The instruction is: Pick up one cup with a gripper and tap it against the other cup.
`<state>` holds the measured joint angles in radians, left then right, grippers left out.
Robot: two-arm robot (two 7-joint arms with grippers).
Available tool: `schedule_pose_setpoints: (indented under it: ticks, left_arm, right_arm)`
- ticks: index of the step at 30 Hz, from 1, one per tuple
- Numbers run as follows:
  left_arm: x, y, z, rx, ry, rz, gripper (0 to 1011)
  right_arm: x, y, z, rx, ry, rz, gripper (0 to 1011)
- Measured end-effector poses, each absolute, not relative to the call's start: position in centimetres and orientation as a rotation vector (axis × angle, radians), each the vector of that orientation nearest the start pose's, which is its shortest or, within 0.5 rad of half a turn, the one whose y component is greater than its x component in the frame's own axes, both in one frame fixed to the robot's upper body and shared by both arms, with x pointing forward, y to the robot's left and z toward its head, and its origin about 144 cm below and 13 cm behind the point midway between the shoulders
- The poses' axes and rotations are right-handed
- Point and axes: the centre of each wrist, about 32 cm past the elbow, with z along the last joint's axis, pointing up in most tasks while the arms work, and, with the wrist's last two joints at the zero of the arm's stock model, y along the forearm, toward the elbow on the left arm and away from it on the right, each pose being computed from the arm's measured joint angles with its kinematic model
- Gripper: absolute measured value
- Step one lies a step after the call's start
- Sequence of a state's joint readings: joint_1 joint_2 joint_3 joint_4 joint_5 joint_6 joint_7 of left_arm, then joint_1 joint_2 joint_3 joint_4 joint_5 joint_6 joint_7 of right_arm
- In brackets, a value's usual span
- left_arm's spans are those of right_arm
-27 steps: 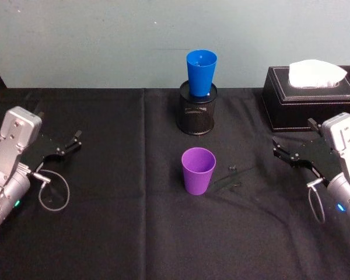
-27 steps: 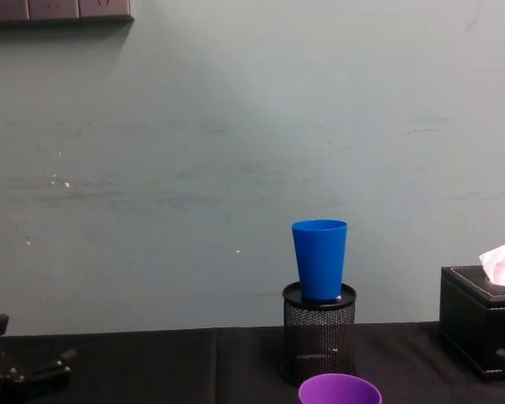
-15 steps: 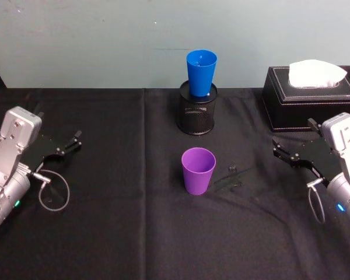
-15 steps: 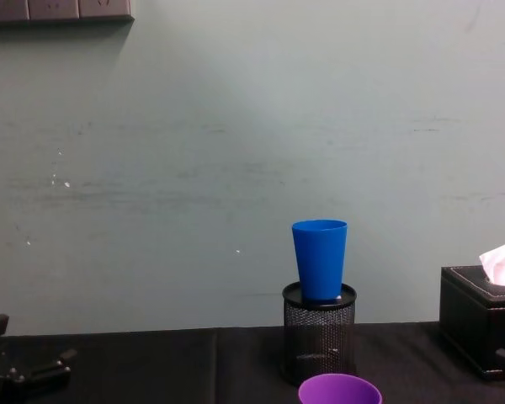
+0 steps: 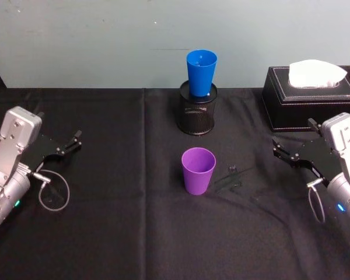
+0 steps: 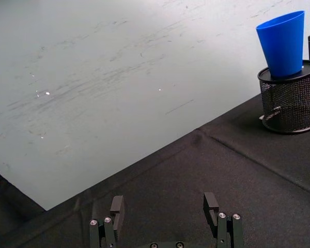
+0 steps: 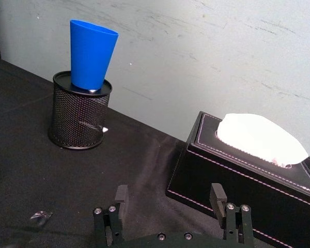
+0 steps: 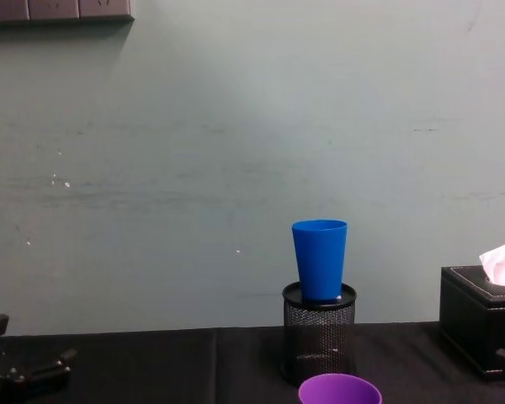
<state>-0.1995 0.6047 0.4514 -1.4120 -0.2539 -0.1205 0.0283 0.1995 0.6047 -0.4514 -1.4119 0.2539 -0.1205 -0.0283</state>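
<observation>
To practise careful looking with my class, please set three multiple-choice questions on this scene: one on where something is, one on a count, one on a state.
1. The blue cup is:
A lying on its side on the cloth
B upright in the top of the pen holder
C stacked inside another cup

2. How many cups are there?
A three
B one
C two

3. The left gripper and right gripper are:
A both open and empty
B both shut
C each holding a cup

Answers:
1 B, its base sits inside the holder's rim.
2 C, the blue one plus a purple cup in front of the holder.
3 A, each gripper's fingers stand apart with nothing between them.
</observation>
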Motion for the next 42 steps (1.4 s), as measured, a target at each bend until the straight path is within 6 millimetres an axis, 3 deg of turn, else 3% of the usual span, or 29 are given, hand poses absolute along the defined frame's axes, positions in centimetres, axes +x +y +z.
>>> schedule_pose_setpoints:
  ticks: [15,27,34,42]
  left_arm:
    - [48.9,31.0,114.0,0.304,-0.285,1.248,1005]
    - [48.9,31.0,114.0,0.304,-0.285,1.248,1005]
    - [48.9,31.0,114.0,0.305,-0.285,1.248,1005]
    - [48.9,31.0,114.0,0.304,-0.285,1.248,1005]
  right_arm:
    - [48.9,-31.0,114.0,-0.298,-0.287,-1.246,1003]
    - [48.4,-32.1,115.8,-0.165,-0.308,-1.172,1003]
    - [47.2,-32.2,115.8,-0.118,-0.237,-1.032,1003]
    - [46.0,-30.7,114.1,-0.079,-0.148,-0.834,1002]
